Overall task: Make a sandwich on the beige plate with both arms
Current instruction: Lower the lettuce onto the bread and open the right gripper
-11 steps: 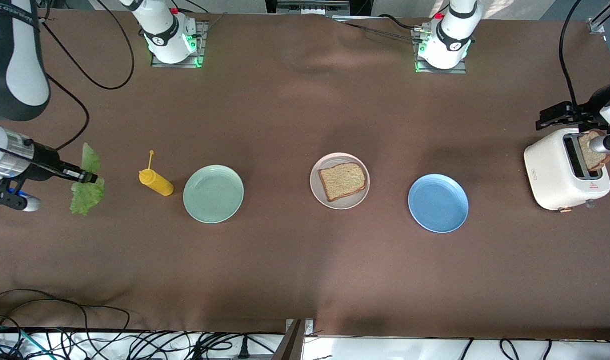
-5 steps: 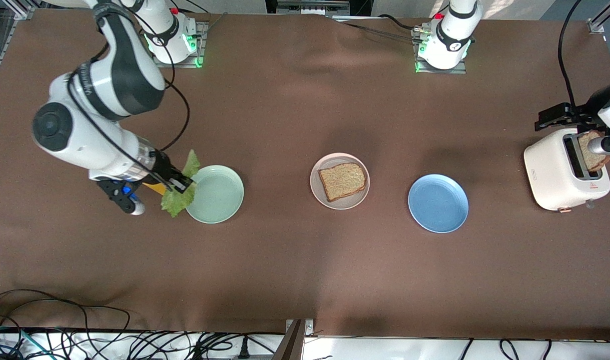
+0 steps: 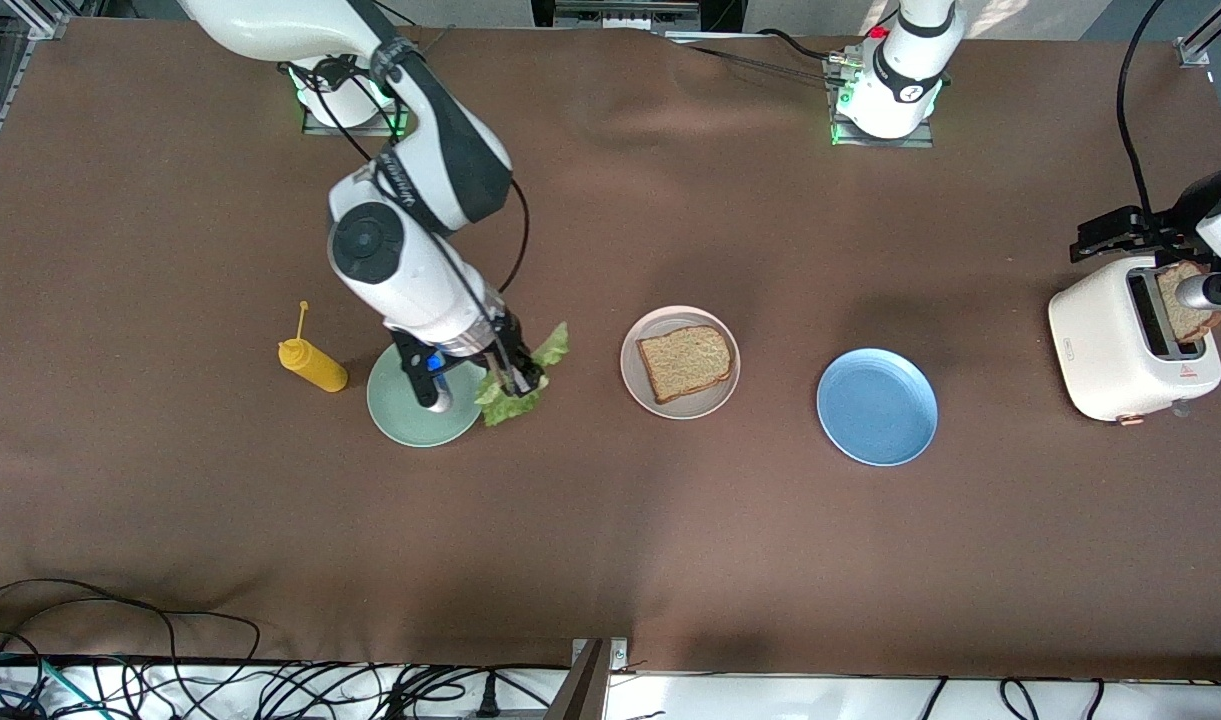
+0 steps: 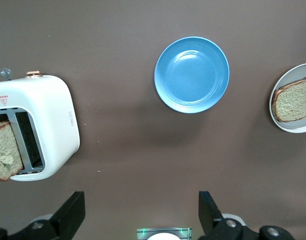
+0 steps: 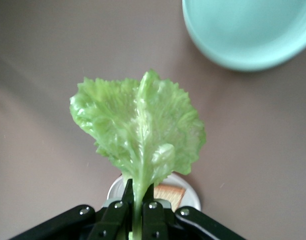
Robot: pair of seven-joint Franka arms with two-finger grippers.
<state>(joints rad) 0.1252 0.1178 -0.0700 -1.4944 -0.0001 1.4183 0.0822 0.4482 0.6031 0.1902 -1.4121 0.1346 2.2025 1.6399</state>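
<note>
While carried over the mint plate (image 3: 410,420) rim, lettuce leaf (image 3: 522,380) pinched by its stem in right gripper (image 3: 515,383), fingers pressed together. Beige plate (image 3: 638,385) mid-table, one bread slice (image 3: 685,362) on it. Left gripper (image 4: 138,212) spread wide above toaster (image 3: 1120,345), waiting. Risk: limp leaf slipping out or landing off the bread.

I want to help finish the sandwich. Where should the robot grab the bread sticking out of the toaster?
Probably by the top half of the bread slice, the only part standing clear of the toaster. It stands upright in its slot, so coming straight down from above, one finger on each flat face, looks best. The left gripper hangs open over the table near the toaster.
</note>
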